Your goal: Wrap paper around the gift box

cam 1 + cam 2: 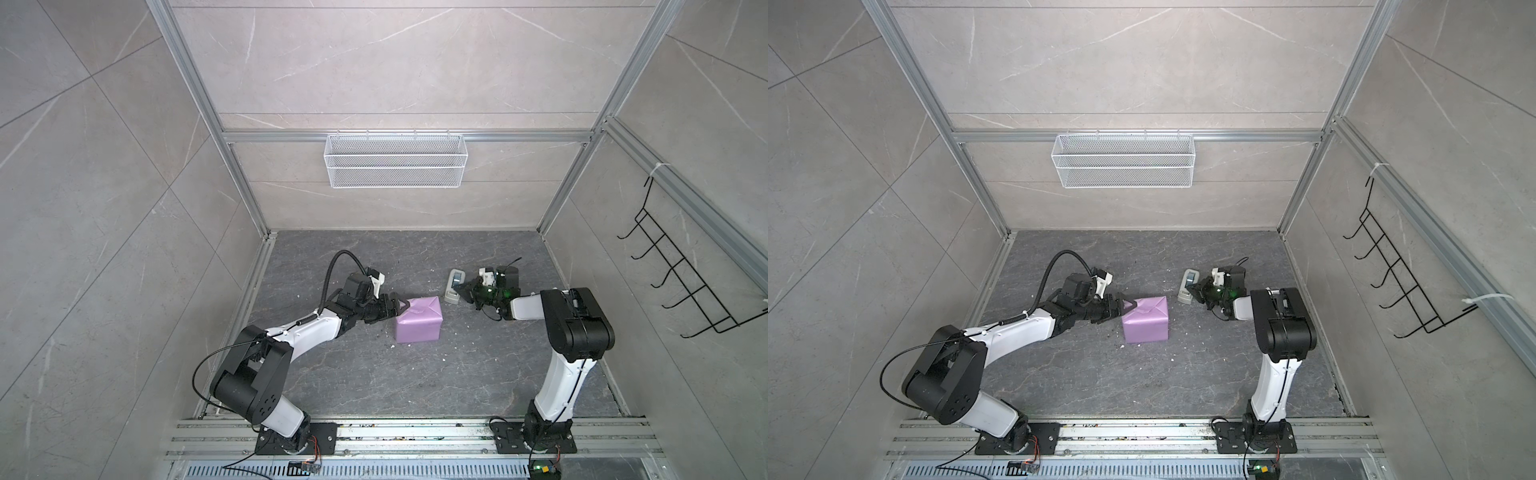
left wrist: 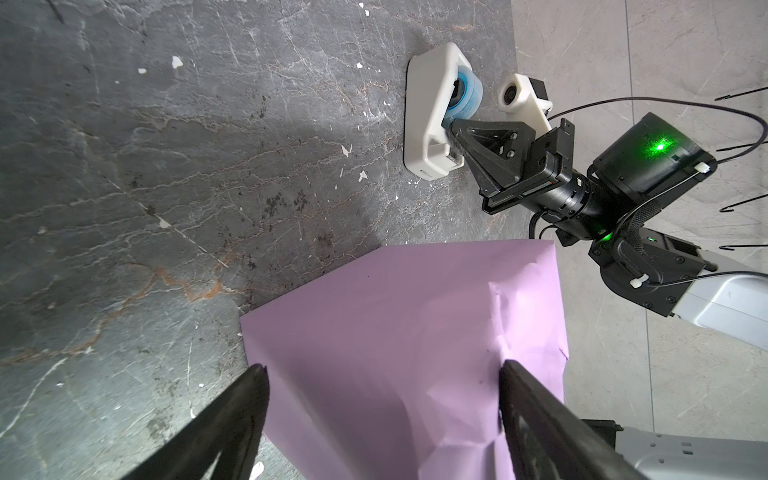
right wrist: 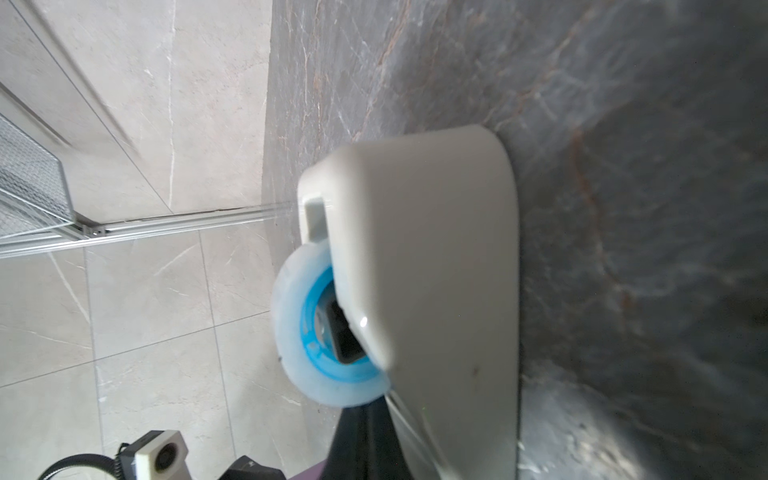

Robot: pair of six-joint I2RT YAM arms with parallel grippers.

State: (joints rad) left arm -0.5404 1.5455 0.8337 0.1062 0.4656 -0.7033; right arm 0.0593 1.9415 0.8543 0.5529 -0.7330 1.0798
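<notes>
The paper, lilac side out, is folded round the gift box, which is hidden under it, in mid-table. My left gripper is open at the parcel's upper left end. In the left wrist view its fingertips stand wide apart across the creased paper, touching it. My right gripper is shut, its tip inside a white tape dispenser beside the blue-cored tape roll. Whether tape is pinched I cannot tell.
A white wire basket hangs on the back wall. A black hook rack hangs on the right wall. Small white paper scraps dot the dark stone tabletop. Aluminium rails run along the front edge.
</notes>
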